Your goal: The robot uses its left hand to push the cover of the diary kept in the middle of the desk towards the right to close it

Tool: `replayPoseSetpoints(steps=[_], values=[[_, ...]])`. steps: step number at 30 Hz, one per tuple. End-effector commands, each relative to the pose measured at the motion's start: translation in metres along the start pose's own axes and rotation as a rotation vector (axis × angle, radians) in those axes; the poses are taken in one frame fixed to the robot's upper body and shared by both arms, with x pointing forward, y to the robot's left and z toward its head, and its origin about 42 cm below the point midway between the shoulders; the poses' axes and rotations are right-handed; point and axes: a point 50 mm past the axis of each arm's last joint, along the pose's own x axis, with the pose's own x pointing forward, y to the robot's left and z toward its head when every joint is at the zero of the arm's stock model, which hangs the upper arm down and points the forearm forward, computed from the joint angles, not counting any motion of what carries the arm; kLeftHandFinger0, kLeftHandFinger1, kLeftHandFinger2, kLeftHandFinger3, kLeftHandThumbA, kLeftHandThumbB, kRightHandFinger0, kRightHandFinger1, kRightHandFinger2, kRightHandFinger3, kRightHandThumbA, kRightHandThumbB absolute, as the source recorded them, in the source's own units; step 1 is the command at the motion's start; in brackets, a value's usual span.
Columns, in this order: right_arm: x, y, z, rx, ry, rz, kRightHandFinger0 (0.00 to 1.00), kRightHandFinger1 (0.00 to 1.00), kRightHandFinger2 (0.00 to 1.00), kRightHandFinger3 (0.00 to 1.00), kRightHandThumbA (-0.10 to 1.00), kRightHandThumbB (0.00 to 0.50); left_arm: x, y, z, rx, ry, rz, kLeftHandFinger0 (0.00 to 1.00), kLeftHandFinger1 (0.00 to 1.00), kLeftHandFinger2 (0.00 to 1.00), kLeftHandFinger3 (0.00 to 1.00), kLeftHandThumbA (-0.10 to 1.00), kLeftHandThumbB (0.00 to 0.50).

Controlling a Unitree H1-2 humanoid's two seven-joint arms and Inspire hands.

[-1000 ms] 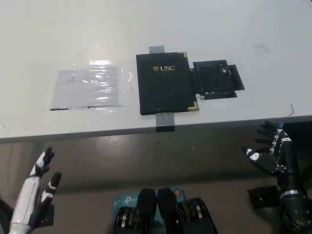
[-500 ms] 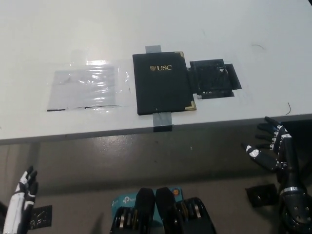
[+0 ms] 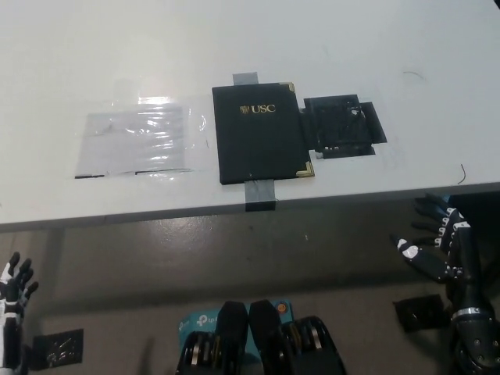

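The diary point(image 3: 260, 133) lies closed and flat near the middle of the white tabletop point(image 3: 250, 47), close to its front edge. Its cover is black, with gold "USC" lettering near the top and gold corner pieces visible at the upper right and lower right corners. A strip of grey tape point(image 3: 259, 194) shows at the diary's lower edge and reaches the tabletop's front edge; a second grey tape piece point(image 3: 247, 79) shows at its upper edge.

Just to the right of the diary, touching or nearly touching its edge, a patch of black tape point(image 3: 344, 125) is stuck flat on the tabletop. To the left of the diary, a clear plastic sheet point(image 3: 141, 142) lies flat on the surface, its right edge close to the diary.

The left robot hand point(image 3: 13, 291) is white and sits at the lower left corner of the view, below the tabletop's front edge and well apart from the diary. Its fingers are spread apart and hold nothing.

The right robot hand point(image 3: 433, 244) is black and rests at the lower right, also below the tabletop edge. Its fingers are spread and empty.
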Motion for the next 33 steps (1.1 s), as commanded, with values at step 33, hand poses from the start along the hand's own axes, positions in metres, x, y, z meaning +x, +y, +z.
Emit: replayPoseSetpoints(steps=[33], values=[[-0.017, -0.001, 0.019, 0.002, -0.109, 0.045, 0.49, 0.66, 0.77, 0.86, 0.88, 0.109, -0.001, 0.004, 0.011, -0.055, 0.001, 0.013, 0.97, 1.0, 1.0, 1.0, 1.0, 0.265]])
